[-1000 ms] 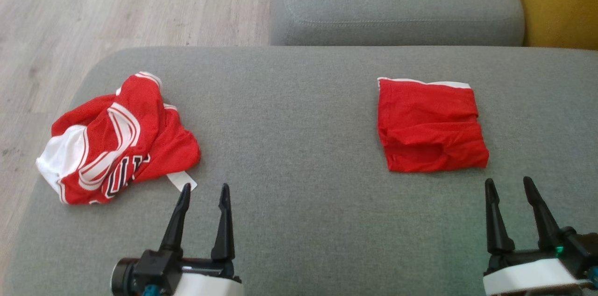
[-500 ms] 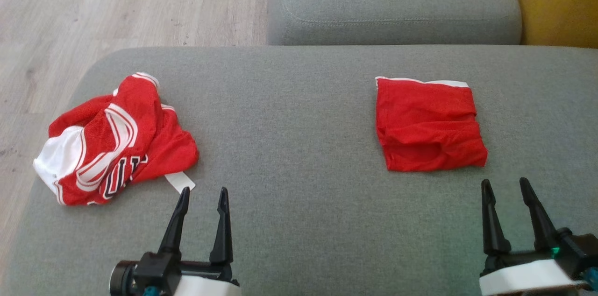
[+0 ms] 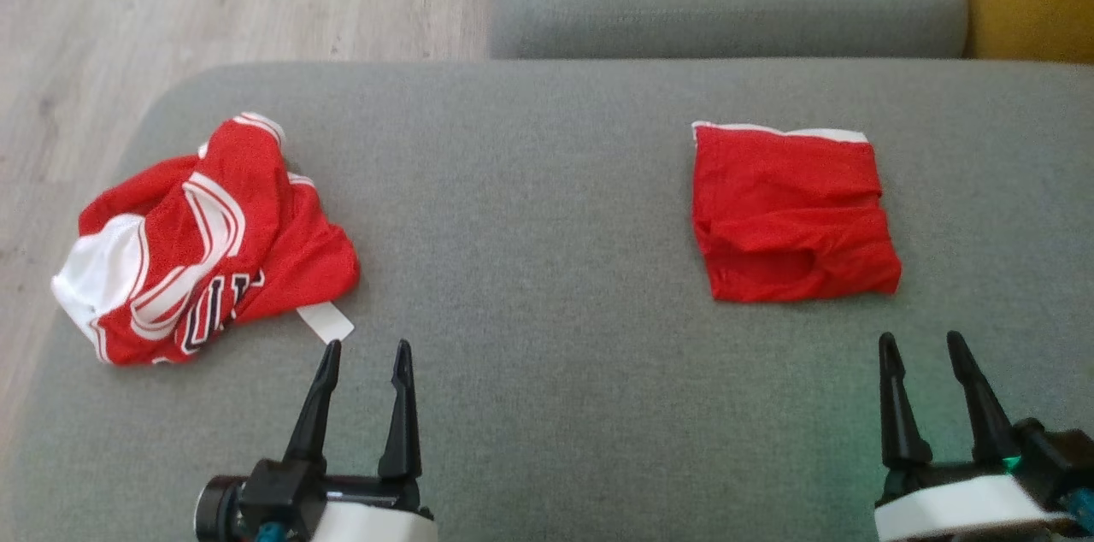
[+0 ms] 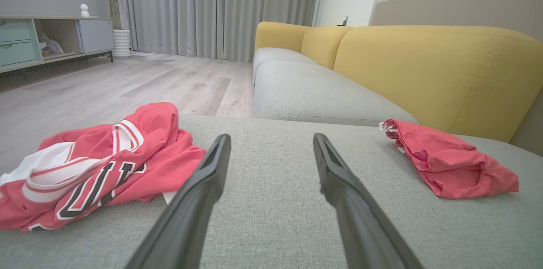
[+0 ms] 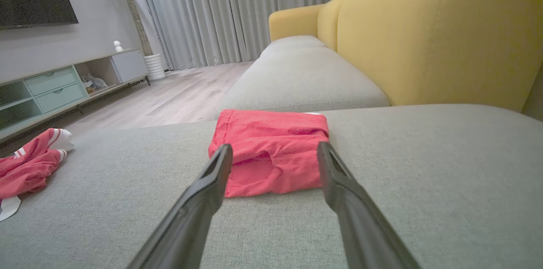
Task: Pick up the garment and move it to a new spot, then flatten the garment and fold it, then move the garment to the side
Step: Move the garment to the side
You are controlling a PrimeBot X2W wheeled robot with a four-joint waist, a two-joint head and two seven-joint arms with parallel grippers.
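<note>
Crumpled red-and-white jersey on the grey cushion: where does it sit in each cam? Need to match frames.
Head view: crumpled jersey at left, near the left edge of the grey sofa cushion.
Left wrist view: lower left.
Right wrist view: far left edge, partly cropped.
Shared landmark: folded red garment, right in the head view, right in the left wrist view, centre in the right wrist view.

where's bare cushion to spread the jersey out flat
Widest bare patch: mid cushion, between the jersey and the folded garment. Another strip runs nearer, between the left hand and the right hand. Crowded at the left edge, by the jersey.
</note>
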